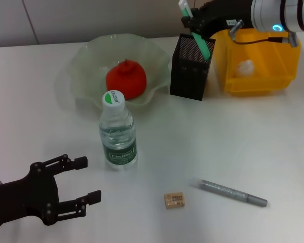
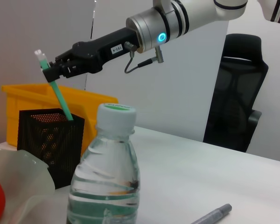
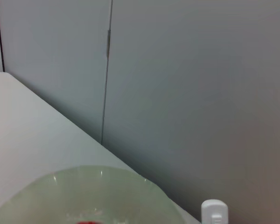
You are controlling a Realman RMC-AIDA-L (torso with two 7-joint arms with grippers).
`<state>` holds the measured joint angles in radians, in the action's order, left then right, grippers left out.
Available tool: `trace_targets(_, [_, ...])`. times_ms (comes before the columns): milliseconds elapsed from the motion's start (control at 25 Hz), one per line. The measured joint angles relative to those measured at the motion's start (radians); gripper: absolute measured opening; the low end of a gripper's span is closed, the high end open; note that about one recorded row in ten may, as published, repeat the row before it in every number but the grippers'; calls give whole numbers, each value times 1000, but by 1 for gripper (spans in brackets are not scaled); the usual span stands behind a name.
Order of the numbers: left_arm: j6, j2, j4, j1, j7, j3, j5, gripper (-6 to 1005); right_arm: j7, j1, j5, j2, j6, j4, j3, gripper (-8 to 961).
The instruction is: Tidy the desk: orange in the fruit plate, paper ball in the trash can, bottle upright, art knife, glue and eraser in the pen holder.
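Currently the green art knife [image 1: 200, 38] is held clamped near its white top end by the right gripper [image 1: 190, 21], tilted, with its lower end already inside the black mesh pen holder [image 1: 190, 68]; the same grasp is confirmed in the left wrist view, where the blade body slants down into the holder. The knife can be judged light, stiff and smooth-sided, so a grip high on the handle suits it and a simple release should let it slide in. The left gripper [image 1: 76, 179] is seen near the table's front edge with its fingers apart, holding nothing. The orange [image 1: 125, 78] is lying in the pale green fruit plate [image 1: 86, 55], the paper ball [image 1: 244, 67] is in the yellow trash can [image 1: 289, 66], and the bottle [image 1: 117, 131] is standing upright just in front of the plate. Two items are left on the table: the small tan eraser [image 1: 174, 199], and the grey glue [image 1: 233, 193] pen lying flat, near it on the right. The eraser is judged light and slightly yielding, best pinched across its short sides; the glue pen is slim, rigid and liable to roll, so it would best be taken at mid-length, across its barrel.
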<state>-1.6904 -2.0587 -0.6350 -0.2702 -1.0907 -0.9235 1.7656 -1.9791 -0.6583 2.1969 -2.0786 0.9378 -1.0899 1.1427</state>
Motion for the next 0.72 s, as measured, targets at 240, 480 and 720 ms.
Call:
trace_targets(240, [0,0,0,-6,0,0,-2,808,0,-1,0,0,-2,11,-1,220])
trace_targets(480, [1,0,0,-9,0,0,-1,808,-20,7,3,2,23,-16,-8,394])
trace_targets(720, [-16,0,0,-8,0,0,-1,808,-243,-7,169,10,368,-208,-2,562])
